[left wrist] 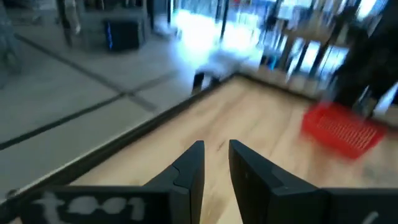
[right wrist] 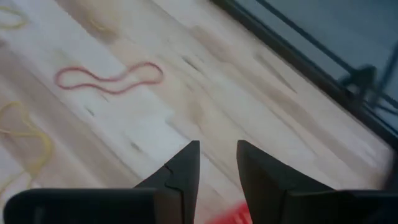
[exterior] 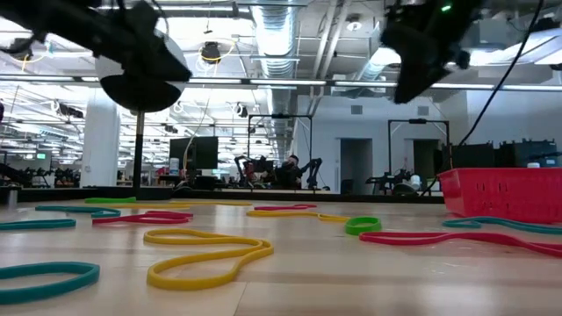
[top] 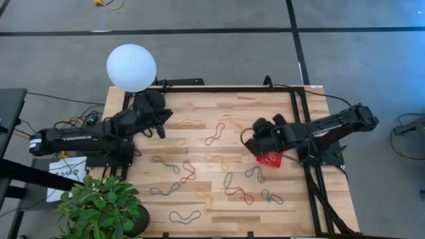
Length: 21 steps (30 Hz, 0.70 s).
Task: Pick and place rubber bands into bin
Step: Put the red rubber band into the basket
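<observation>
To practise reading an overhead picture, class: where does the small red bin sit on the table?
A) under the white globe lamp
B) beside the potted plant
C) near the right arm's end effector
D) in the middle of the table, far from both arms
C: in the overhead view the red bin sits just below the right end effector, on the table's right side.
</observation>
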Available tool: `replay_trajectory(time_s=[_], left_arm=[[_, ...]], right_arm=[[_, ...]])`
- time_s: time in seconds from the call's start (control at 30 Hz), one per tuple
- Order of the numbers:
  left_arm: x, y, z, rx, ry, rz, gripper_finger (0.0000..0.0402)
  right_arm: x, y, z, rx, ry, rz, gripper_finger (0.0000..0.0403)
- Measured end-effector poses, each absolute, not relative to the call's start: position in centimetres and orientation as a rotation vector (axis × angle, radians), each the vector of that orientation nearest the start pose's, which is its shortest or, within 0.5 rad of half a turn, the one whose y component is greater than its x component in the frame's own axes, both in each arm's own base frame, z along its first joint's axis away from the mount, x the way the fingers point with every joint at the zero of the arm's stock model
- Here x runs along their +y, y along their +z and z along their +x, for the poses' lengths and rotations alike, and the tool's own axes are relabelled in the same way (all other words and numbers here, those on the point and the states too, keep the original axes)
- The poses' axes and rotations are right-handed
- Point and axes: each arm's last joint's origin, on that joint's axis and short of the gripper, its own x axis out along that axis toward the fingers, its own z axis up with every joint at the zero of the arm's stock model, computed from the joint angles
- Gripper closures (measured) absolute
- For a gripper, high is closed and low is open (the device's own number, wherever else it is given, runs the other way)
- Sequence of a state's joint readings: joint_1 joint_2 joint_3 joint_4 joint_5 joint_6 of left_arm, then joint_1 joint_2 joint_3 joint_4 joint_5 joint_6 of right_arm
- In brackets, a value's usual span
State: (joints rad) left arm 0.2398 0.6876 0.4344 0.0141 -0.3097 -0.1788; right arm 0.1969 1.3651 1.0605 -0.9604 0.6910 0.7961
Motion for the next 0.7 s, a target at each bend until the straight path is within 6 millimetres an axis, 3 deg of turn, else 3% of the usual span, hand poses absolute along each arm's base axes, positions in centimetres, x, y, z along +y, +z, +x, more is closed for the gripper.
replay_trajectory(time_s=[0.3, 0.5, 0.7], left_arm=[[6.1, 21.1, 18.8, 0.48, 0.505, -0.186, 0.0338], [6.4, 19.6, 19.7, 0.553, 0.524, -0.205, 0.0338], [6.6, 20.0, 20.1, 0.484, 0.546, -0.214, 0.0338]], right_arm=[[0.0, 24.9, 29.7, 0.854, -0.45, 0.123, 0.03], [-2.2, 21.6, 33.0, 0.854, -0.38, 0.118, 0.0301], [-4.6, 17.1, 35.3, 0.879, -0.441, 0.14, 0.0301]])
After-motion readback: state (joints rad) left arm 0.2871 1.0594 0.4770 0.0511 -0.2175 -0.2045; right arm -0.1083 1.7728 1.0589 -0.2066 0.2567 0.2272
